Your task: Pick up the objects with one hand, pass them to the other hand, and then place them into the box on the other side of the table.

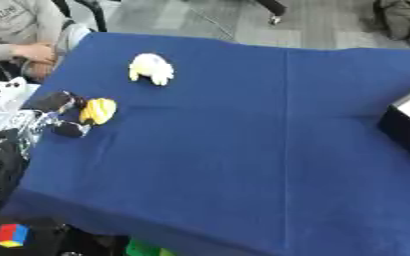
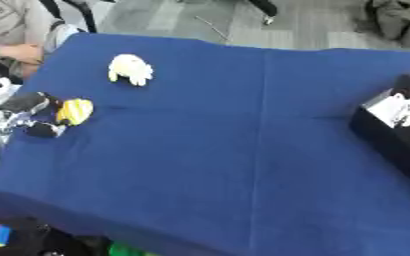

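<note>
Left hand (image 1: 61, 114) at the left edge of the blue table (image 1: 243, 150), its dark fingers curled round a yellow object (image 1: 98, 110)
A white object (image 1: 152, 68) lies farther back on the cloth, apart from the hand; the black box (image 2: 392, 132) stands at the right edge, with the right hand (image 2: 407, 100) over it, finger state impossible to tell

A table (image 1: 243, 150) is filling most of the frame. A plush toy (image 1: 151, 68) is lying on it in the upper left. Below that, at the table's left edge, the left hand (image 1: 58, 112) is sitting with a rounded, striped yellow object (image 1: 98, 110) touching its right side. A box (image 2: 392, 127) is standing at the right edge — well apart from both.
</note>
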`<state>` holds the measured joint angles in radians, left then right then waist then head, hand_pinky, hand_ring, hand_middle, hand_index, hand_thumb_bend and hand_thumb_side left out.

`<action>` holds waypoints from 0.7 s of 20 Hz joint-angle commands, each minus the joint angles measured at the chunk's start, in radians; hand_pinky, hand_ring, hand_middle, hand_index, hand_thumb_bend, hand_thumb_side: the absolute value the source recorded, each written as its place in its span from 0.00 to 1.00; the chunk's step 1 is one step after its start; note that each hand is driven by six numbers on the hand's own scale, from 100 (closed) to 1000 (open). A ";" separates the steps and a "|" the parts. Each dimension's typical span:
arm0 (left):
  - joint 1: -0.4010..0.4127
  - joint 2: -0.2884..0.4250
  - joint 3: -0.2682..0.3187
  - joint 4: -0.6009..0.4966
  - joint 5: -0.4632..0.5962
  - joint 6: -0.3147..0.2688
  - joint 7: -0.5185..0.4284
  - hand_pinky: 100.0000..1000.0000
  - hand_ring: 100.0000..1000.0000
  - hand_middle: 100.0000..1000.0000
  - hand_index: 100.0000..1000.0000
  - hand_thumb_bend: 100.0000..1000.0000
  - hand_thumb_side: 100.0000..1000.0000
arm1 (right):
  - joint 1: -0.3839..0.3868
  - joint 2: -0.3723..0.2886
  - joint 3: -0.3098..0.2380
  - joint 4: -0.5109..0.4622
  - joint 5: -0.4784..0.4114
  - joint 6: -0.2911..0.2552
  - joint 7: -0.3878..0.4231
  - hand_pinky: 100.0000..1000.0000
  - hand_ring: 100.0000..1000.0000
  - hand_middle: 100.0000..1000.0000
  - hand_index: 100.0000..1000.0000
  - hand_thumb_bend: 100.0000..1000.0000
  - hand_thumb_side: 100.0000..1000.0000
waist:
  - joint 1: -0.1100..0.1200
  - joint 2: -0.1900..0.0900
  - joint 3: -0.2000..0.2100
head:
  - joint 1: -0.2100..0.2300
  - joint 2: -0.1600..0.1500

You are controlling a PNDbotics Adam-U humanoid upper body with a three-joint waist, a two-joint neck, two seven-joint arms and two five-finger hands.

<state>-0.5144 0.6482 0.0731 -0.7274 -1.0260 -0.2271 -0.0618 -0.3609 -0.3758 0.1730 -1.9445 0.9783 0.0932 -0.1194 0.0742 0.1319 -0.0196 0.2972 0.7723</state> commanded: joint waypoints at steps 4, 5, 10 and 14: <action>-0.001 -0.003 0.007 -0.021 0.030 0.020 0.095 0.61 0.29 0.20 0.33 0.06 0.19 | -0.010 -0.019 -0.011 -0.008 -0.009 0.001 -0.007 0.79 0.81 0.67 0.91 0.00 0.18 | -0.003 -0.006 0.001 | 0.002 -0.002; 0.001 -0.004 0.007 -0.030 0.047 0.017 0.114 0.60 0.27 0.18 0.30 0.00 0.28 | -0.011 -0.019 -0.011 -0.008 -0.009 0.001 -0.007 0.79 0.81 0.67 0.91 0.00 0.19 | -0.003 -0.006 0.001 | 0.001 -0.002; 0.013 0.001 0.000 -0.107 0.133 -0.019 0.128 0.61 0.25 0.13 0.23 0.00 0.16 | -0.012 -0.019 -0.010 -0.008 -0.011 0.000 -0.010 0.79 0.81 0.67 0.91 0.00 0.21 | 0.000 -0.005 0.001 | -0.001 -0.002; 0.021 0.008 -0.002 -0.184 0.178 -0.043 0.092 0.61 0.25 0.11 0.20 0.00 0.16 | -0.013 -0.019 -0.010 -0.007 -0.012 -0.001 -0.011 0.79 0.81 0.67 0.91 0.00 0.21 | 0.002 -0.005 0.002 | -0.003 -0.002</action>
<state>-0.4858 0.6229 0.0671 -0.8736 -0.8651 -0.2622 0.0384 -0.3609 -0.3758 0.1730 -1.9414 0.9713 0.0924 -0.1275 0.0764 0.1375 -0.0191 0.2961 0.7723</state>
